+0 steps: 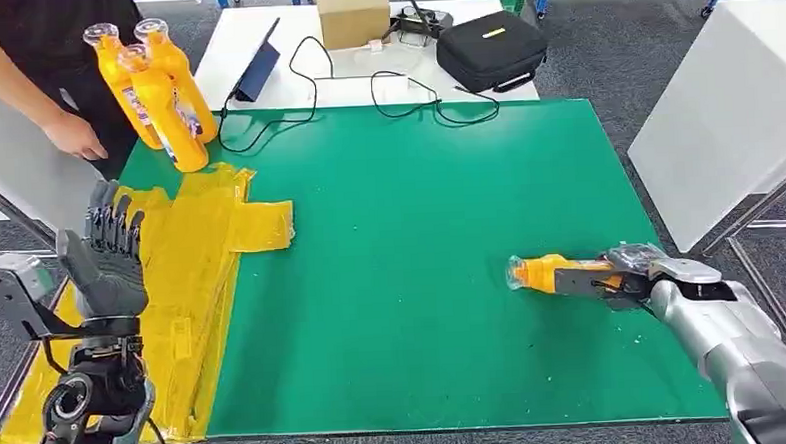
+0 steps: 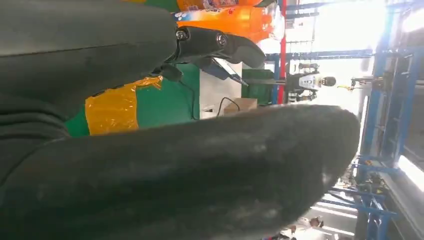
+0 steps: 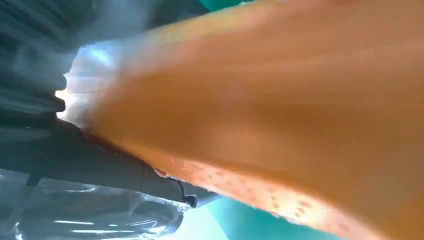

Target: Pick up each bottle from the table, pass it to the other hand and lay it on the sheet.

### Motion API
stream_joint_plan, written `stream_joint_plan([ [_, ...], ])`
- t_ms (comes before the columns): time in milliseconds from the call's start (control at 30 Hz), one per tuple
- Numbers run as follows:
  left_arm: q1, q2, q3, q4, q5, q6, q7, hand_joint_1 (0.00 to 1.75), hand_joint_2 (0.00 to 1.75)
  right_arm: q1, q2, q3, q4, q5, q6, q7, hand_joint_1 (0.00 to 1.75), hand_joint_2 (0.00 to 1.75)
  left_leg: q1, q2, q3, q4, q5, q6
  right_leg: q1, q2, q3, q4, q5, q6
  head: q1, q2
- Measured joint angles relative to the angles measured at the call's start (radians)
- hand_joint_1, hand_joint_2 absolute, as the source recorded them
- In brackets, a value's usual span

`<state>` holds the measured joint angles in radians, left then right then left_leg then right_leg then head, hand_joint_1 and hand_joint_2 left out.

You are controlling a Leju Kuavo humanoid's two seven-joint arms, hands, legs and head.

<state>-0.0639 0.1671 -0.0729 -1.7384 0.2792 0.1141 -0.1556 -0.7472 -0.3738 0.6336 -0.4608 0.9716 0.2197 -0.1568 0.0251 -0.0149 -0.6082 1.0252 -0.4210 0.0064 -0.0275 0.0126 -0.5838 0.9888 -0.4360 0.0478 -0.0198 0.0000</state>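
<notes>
Four orange bottles in all: three standing bottles [image 1: 158, 92] clustered at the upper left of the frame, and one lying bottle [image 1: 551, 272] at the lower right on the green mat [image 1: 420, 241]. One yellow sheet [image 1: 197, 291] spreads along the left side. One green mat covers the surface [image 1: 261, 48]. Two robot hands: the left hand [image 1: 105, 260] at lower left, the right hand [image 1: 636, 271] at lower right. At the top of the frame sit one cardboard box [image 1: 352, 14], one black case [image 1: 490, 50] and one dark tablet [image 1: 258, 66]. One person's hand [image 1: 77, 138] shows at upper left.
</notes>
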Motion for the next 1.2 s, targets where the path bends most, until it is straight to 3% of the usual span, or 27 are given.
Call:
stream_joint_plan([
  [200,-0.011,-0.011,-0.001,0.003,-0.005,-0.003,0.001,0.00,0.00,0.023,-0.001,-0.006,-0.012,-0.116,-0.037,-0.009,1.75,1.75,0.000,0.000,0.002,0.000,0.000,0.000,0.001,0.000,0.003,0.000,0.000,0.000,0.000,0.000],
  [367,0.002,-0.012,0.000,0.003,0.000,-0.021,0.006,0.00,0.00,0.097,-0.017,-0.060,-0.147,-0.284,-0.051,-0.020,1.75,1.75,0.002,0.004,0.003,0.000,-0.003,-0.002,0.002,0.005,0.005,-0.001,0.000,-0.001,0.000,0.000],
  [933,0.012,-0.016,0.000,0.002,0.004,-0.024,0.010,0.00,0.00,0.188,-0.021,-0.121,-0.314,-0.322,-0.048,-0.019,1.75,1.75,0.003,0.006,0.004,0.000,-0.003,-0.002,0.003,0.007,0.004,-0.001,0.002,-0.003,0.000,0.000],
  [1133,0.043,-0.023,-0.005,-0.007,0.129,-0.097,0.029,0.00,0.00,0.269,0.045,-0.180,-0.505,-0.631,-0.015,-0.034,1.75,1.75,0.003,0.009,-0.001,-0.001,-0.002,-0.003,0.003,0.009,-0.002,0.000,0.003,-0.003,-0.001,0.000],
  [1167,0.048,-0.027,-0.012,-0.007,0.165,-0.113,0.034,0.00,1.75,0.290,0.074,-0.190,-0.563,-0.730,-0.001,-0.020,1.75,1.75,0.003,0.010,-0.004,-0.001,-0.001,-0.003,0.003,0.009,-0.005,0.000,0.003,-0.003,-0.001,0.000],
  [1200,0.052,-0.030,-0.020,-0.007,0.193,-0.122,0.041,0.00,1.75,0.307,0.099,-0.199,-0.622,-0.810,0.004,-0.005,1.75,1.75,0.003,0.009,-0.007,-0.001,0.001,-0.003,0.003,0.008,-0.008,0.001,0.003,-0.003,-0.001,0.000],
])
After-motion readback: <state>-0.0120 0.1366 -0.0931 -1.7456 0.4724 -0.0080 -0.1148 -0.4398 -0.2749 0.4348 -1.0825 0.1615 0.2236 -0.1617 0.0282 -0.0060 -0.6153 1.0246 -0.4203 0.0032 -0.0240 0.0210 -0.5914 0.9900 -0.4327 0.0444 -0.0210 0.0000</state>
